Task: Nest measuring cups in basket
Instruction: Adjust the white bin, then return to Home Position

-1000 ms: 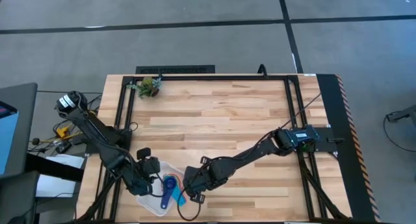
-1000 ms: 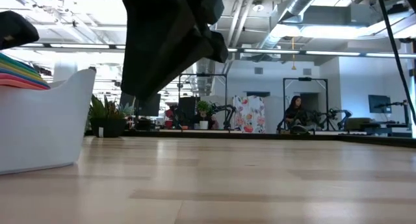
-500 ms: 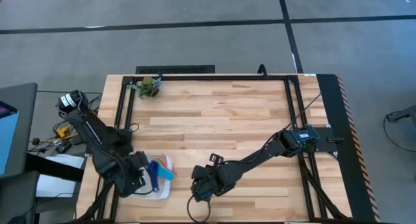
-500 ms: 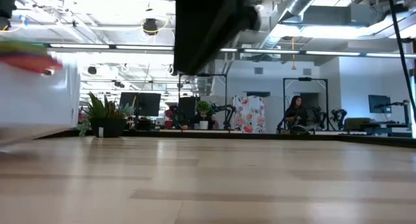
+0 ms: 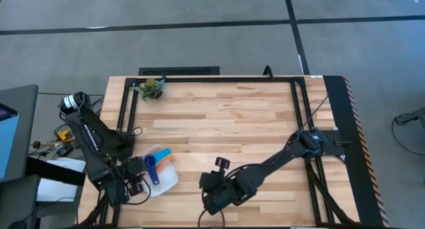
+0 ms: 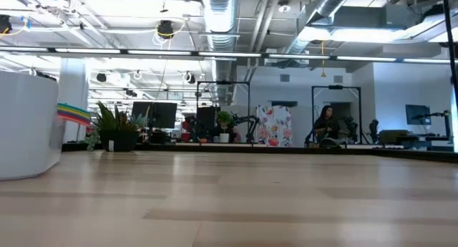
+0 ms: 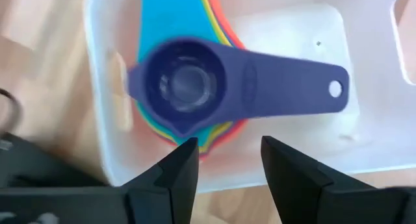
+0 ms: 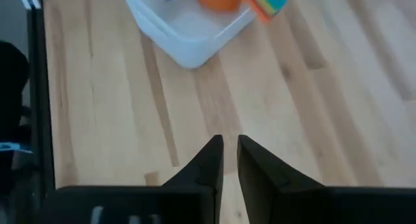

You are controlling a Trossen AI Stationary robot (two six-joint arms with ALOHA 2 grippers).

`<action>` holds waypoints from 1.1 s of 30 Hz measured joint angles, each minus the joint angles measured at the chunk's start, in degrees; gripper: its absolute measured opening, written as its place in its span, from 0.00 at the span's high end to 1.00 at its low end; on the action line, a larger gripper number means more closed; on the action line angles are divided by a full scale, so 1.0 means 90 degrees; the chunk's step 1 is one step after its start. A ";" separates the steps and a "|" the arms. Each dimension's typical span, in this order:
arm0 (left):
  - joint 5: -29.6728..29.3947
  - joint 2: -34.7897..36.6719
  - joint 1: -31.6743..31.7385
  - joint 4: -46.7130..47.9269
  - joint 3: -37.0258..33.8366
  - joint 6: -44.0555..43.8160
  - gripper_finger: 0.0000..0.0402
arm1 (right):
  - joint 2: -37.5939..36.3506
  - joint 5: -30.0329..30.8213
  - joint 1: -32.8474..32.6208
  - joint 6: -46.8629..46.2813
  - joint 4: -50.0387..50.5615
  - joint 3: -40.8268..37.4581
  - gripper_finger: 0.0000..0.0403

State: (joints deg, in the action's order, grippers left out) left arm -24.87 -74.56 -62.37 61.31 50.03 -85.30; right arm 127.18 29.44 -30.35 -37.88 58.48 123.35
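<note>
The white basket (image 5: 170,180) stands near the table's left front corner. The measuring cups (image 5: 155,164) lie nested in it, a dark blue cup (image 7: 185,81) on top of the bright stack, its handle lying across the basket floor (image 7: 292,139). In the low view the basket (image 6: 25,125) is at the far left, with coloured handles (image 6: 71,112) sticking out over its rim. My left gripper (image 5: 136,184) is at the basket's near left rim. My right gripper (image 5: 211,197) hangs over bare wood to the basket's right, its fingers (image 8: 229,141) a narrow gap apart with nothing between them. My left gripper (image 7: 227,149) comes at the basket slanting down from the near left. Its two fingers stand over the near wall, with a stretch of the rim (image 7: 224,176) between them. The fingers hide the contact itself. The basket sits level, its bottom at the table's surface.
A small green plant-like clump (image 5: 154,88) lies at the far left corner. Black frame rails (image 5: 126,116) run along the table's left, far and right sides. Bare wood fills the middle and right of the table. Beyond the table a person (image 6: 325,122) sits far off in the room.
My right gripper has risen out of the low view. My left gripper has swung toward the left edge. The basket went with it, turning about, so the cup stack now lies toward the far side.
</note>
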 joint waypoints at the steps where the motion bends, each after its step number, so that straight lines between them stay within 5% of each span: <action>1: -0.0041 0.0000 0.0000 0.0100 0.0068 0.0118 0.61 | -0.0093 0.0080 -0.0025 0.0081 -0.0004 0.0000 0.83; 6: -0.0563 0.0013 0.0002 0.0959 0.0576 0.0539 0.61 | -0.0660 0.0769 -0.0022 0.0423 0.0281 -0.0002 0.85; 11: -0.1906 0.0266 -0.0124 0.1390 0.0883 0.0956 0.61 | -0.1306 0.1085 0.0391 0.0559 0.0090 -0.0651 0.88; 21: -0.4449 0.1640 -0.0299 0.1363 -0.0305 0.1270 0.61 | -0.2652 -0.1580 0.1488 0.1362 -0.4205 -0.4374 0.97; 29: -0.5825 0.3942 -0.0296 0.1276 -0.1395 0.1656 0.61 | -0.4591 -0.1788 0.1861 0.2184 -0.6251 -0.6782 0.95; 33: -0.6276 0.5111 -0.0294 0.0431 -0.1612 0.2491 0.63 | -0.5734 -0.1800 0.2058 0.2565 -0.7307 -0.7985 0.97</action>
State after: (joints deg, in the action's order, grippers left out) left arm -81.36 -28.56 -65.01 65.19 35.52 -62.87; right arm 75.57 13.23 -11.83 -14.80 -7.28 51.49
